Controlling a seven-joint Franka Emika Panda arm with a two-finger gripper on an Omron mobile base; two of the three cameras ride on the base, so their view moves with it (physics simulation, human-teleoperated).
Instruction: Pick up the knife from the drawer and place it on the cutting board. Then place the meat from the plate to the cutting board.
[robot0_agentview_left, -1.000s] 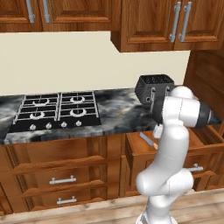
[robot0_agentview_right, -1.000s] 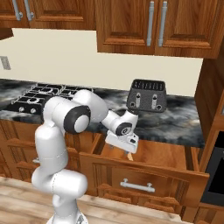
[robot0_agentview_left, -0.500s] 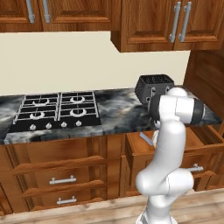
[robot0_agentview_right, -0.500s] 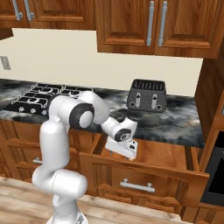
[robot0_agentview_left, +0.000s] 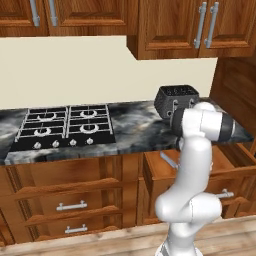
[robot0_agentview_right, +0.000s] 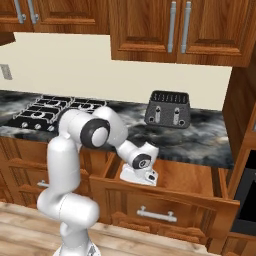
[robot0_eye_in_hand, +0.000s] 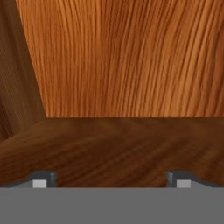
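The drawer (robot0_agentview_right: 165, 192) stands pulled out below the counter, its plain wood floor and walls (robot0_eye_in_hand: 122, 57) close before the hand. My gripper (robot0_agentview_right: 136, 179) reaches down inside its left part. In the hand view the gripper (robot0_eye_in_hand: 111, 180) is open, its fingertips (robot0_eye_in_hand: 41, 179) wide apart with bare wood between them. A slim silver-grey sliver, the knife (robot0_agentview_left: 169, 160), lies in the drawer (robot0_agentview_left: 200, 175) just left of my arm; its handle is hidden. The cutting board, the plate and the meat are out of view.
A black toaster (robot0_agentview_left: 175, 100) (robot0_agentview_right: 167, 107) stands on the marble counter (robot0_agentview_right: 210, 140) behind the drawer. The gas hob (robot0_agentview_left: 65, 127) (robot0_agentview_right: 50, 110) lies to the left. Wall cabinets hang overhead. A tall wooden panel (robot0_agentview_right: 242, 115) closes the right side.
The hand has sunk lower into the drawer, a little toward its front. The base has stayed put, and the drawer has slid slightly further out.
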